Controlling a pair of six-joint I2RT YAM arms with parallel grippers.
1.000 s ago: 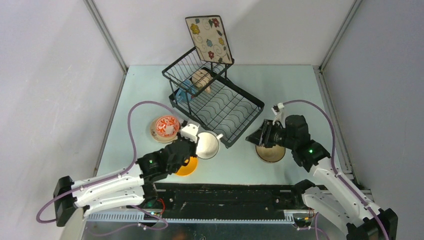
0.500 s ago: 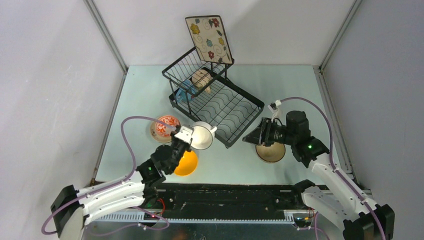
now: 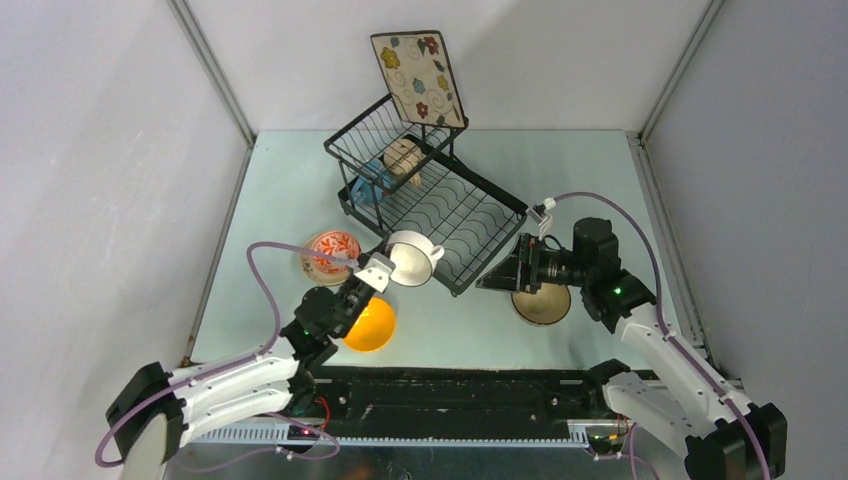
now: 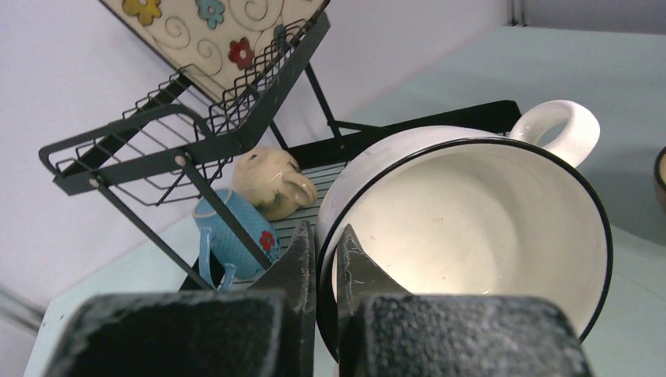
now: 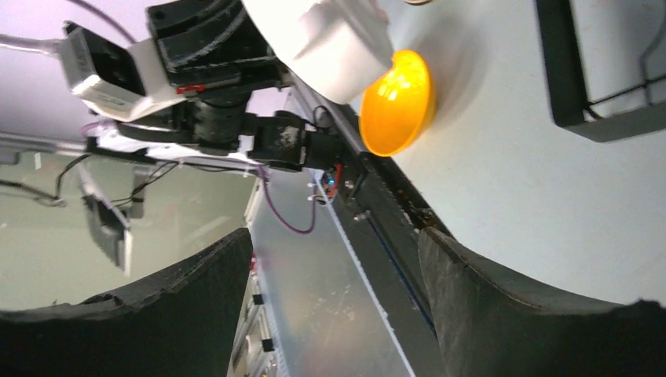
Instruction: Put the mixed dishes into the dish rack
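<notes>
Over the table in the top view, the left gripper (image 3: pixel 388 268) pinches the rim of the white bowl (image 3: pixel 412 258) and holds it in the air above the near-left edge of the dish rack (image 3: pixel 470 215). The rack stands toward twelve o'clock on the table (image 3: pixel 600 170), with the square plate (image 3: pixel 418 78) propped at the back of its raised basket and the blue mug (image 3: pixel 372 186) and beige mug (image 3: pixel 403 157) beneath. The red bowl (image 3: pixel 328 253) lies at nine o'clock of the white bowl, the orange bowl (image 3: pixel 368 325) at six, the tan bowl (image 3: pixel 541 304) at three. From the left wrist, both fingers (image 4: pixel 294 263) are closed on the rim, one inside and one outside, and the bowl tilts away from the rack. From the right wrist, the right gripper (image 5: pixel 334 243) stands wide apart with nothing between its jaws. The step in hand looks like carrying the white bowl to the rack. The next move probably calls for a handover, with the right gripper closing on the white bowl, then release by the left.
</notes>
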